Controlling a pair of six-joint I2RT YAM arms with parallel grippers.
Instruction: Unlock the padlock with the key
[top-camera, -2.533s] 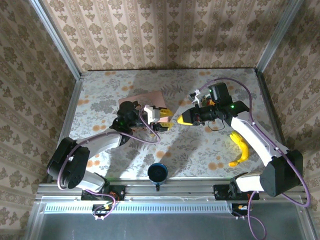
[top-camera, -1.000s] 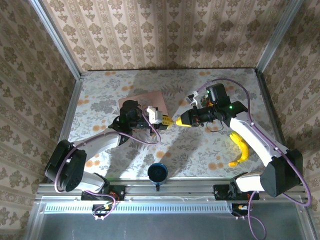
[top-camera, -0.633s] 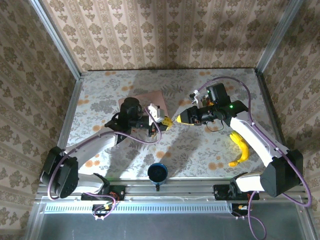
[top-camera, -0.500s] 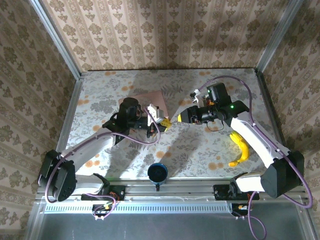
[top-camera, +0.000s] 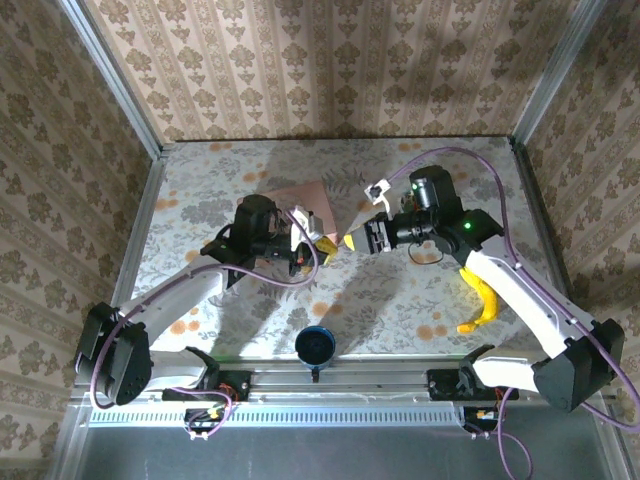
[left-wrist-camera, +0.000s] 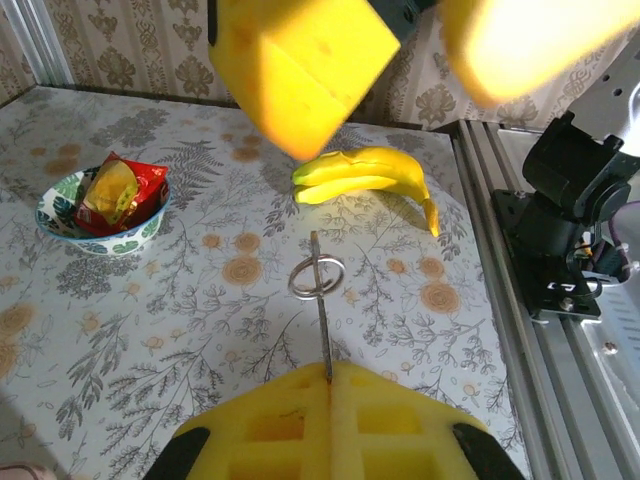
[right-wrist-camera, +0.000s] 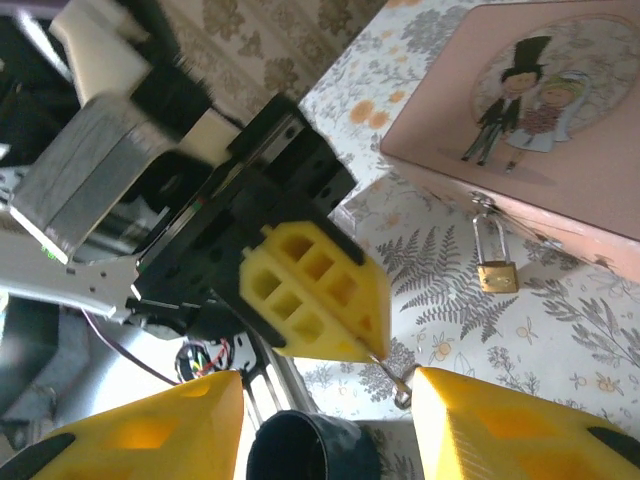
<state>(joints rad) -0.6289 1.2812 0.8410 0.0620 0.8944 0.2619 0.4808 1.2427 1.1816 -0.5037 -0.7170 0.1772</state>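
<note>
The left claw (left-wrist-camera: 328, 382) pinches the key (left-wrist-camera: 321, 300) by one end. The right claw (top-camera: 356, 240) gapes opposite. The padlock (right-wrist-camera: 495, 268) hangs at the box (right-wrist-camera: 440, 115) latch. The right should probably grip the key squarely before the left lets go.

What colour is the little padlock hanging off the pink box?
Brass-gold body with a silvery shackle; the padlock shows best in the right wrist view.
</note>
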